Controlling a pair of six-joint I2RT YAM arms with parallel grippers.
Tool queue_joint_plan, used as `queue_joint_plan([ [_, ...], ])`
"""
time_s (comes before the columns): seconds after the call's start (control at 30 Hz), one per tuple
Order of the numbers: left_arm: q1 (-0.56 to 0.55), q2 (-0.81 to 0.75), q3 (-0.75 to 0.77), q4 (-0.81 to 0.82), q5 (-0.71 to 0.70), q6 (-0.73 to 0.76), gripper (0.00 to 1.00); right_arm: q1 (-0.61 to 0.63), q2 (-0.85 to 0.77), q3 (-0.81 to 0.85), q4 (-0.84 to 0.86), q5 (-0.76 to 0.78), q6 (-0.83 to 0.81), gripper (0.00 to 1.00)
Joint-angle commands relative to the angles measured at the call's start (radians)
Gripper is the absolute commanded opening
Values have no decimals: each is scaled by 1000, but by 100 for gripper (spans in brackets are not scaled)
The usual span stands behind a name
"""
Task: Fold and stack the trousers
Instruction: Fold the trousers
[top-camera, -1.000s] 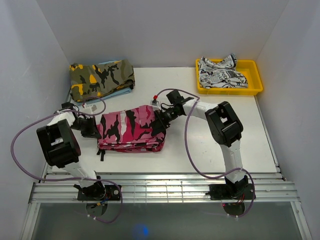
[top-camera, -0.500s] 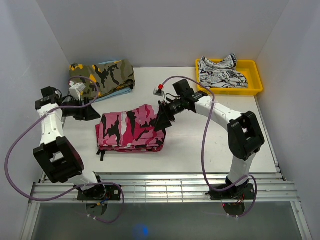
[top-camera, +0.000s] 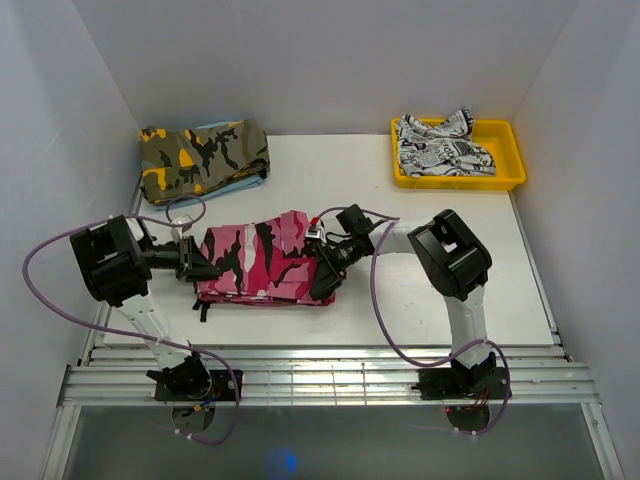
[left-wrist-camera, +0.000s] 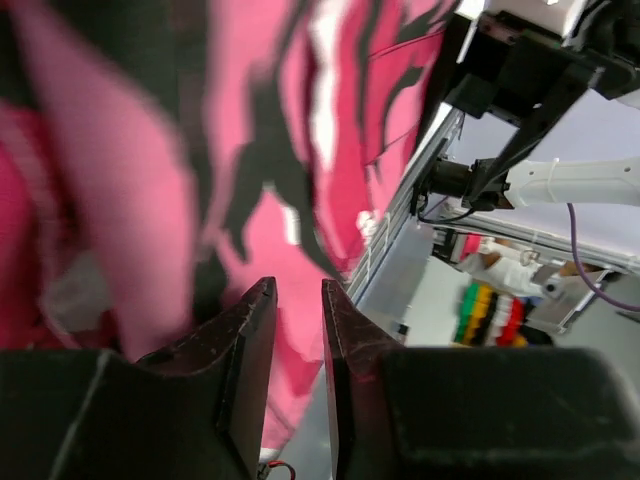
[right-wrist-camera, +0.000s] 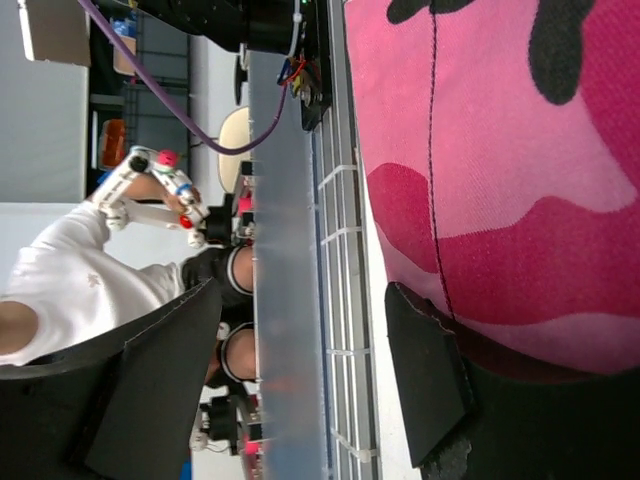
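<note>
Folded trousers on the table, toward its near-left corner. Left gripper, jaws almost pressed together on nothing visible, meets the bundle's left end; right gripper, jaws spread, meets its right end, probably bracketing it for lifting

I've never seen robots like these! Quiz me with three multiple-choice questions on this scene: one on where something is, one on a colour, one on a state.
1. Where is the yellow tray? A. far right of the table B. near left C. in the middle
2. The trousers are mostly: A. blue B. pink C. olive
3. The right gripper has its fingers: A. spread apart B. closed on cloth C. closed on a cable
Answers: 1 A, it sits by the far right corner; 2 B, pink camouflage print; 3 A, its wrist view shows a wide gap.
</note>
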Motion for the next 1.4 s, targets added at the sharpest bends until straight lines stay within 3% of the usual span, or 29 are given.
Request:
queue_joint_plan([
  [0.0,18,61,-43,77,-33,-79,35,-14,75,12,30,137,48,77],
  [0.13,22,72,-64,128,-72,-87,41,-6,52,60,-114,130,-60,78],
  [0.23,22,0,3,-11,14,61,53,-1,-30,146,-264,120,-206,81],
  [0.3,24,-54,57,-73,68,142,60,-6,-108,202,-263,123,-207,91],
  [0.37,22,-88,135,-90,101,138,72,-7,-138,261,-251,142,-207,98],
  [0.47,19,-122,195,28,163,13,78,-10,-91,409,-251,186,-207,97],
  [0.53,18,-113,198,183,172,-141,80,-14,-46,497,-251,215,-207,97],
  [0.67,18,-56,168,367,165,-300,80,-27,122,617,-245,218,-194,99],
  [0.83,16,24,103,538,108,-409,78,-81,238,594,-37,269,-79,100],
  [1.03,22,116,101,640,-7,-515,68,-145,336,605,-18,321,-56,94],
  [1.13,31,79,127,640,-17,-514,64,-155,272,582,-32,306,-81,93],
  [1.17,33,58,138,636,-13,-508,66,-156,212,580,-60,309,-99,93],
  [1.27,33,-62,193,597,-50,-474,78,-155,71,583,-110,349,-195,95],
  [1.37,60,-212,210,570,-151,-452,96,-133,-62,603,-226,479,-367,98],
])
